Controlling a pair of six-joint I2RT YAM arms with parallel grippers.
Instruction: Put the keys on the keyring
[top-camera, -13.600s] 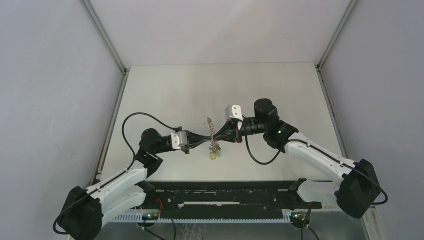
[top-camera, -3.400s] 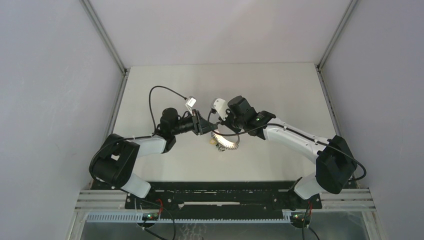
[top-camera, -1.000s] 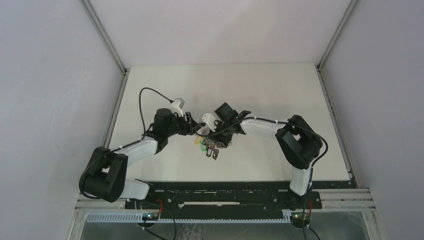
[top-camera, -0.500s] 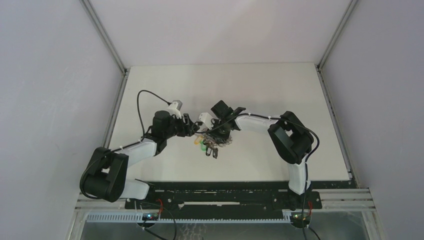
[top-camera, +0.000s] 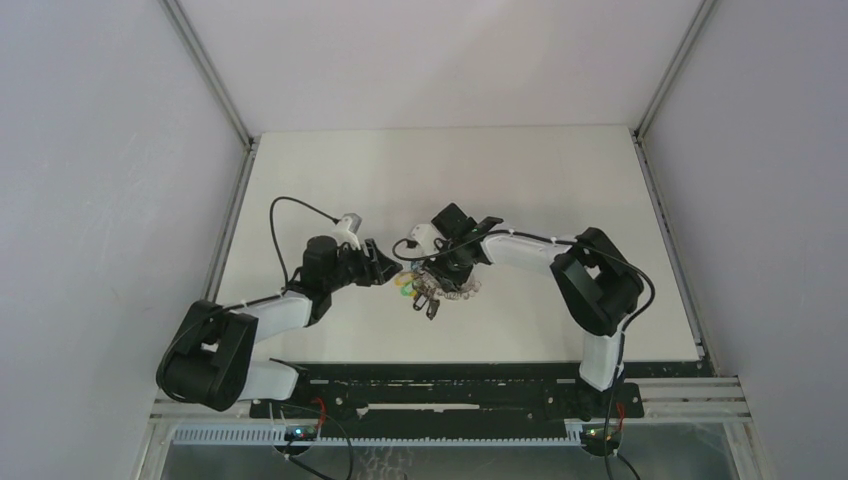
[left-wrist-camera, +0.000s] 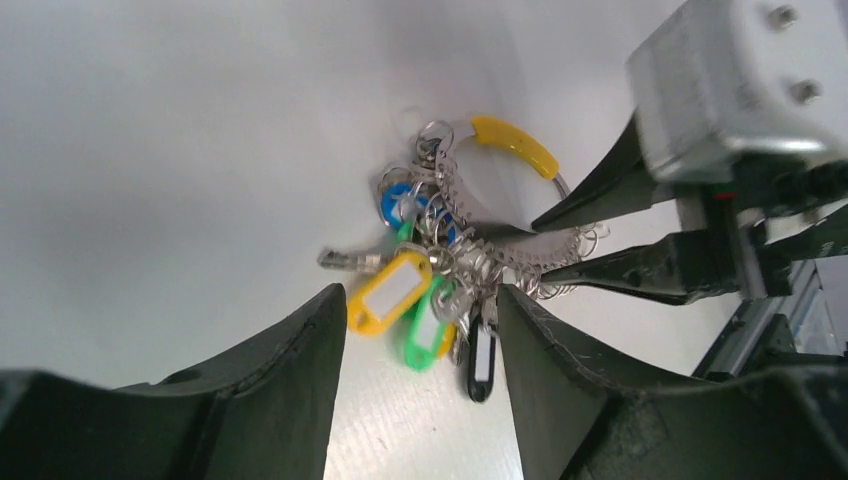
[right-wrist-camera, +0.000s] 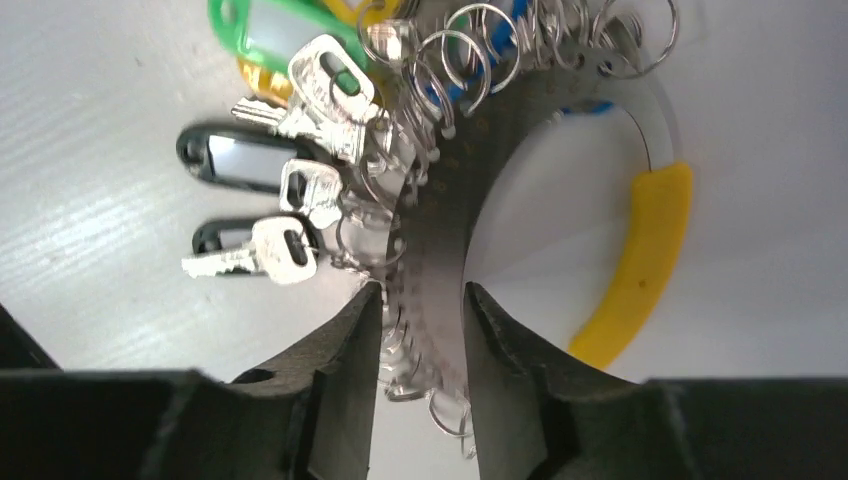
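Right gripper (right-wrist-camera: 422, 295) is open around the keyring (right-wrist-camera: 440, 200); left gripper (left-wrist-camera: 420, 295) is standing open.
The ring's yellow band (right-wrist-camera: 640, 260) is running from upper right to lower centre.

White table (top-camera: 540, 180), grey walls (top-camera: 100, 150), metal frame posts (top-camera: 205, 68)

We look down on the whole table (top-camera: 560, 180) from high behind the robot; our two wrist views close in on the keyring (left-wrist-camera: 455, 255) from opposite sides, and all three share it.
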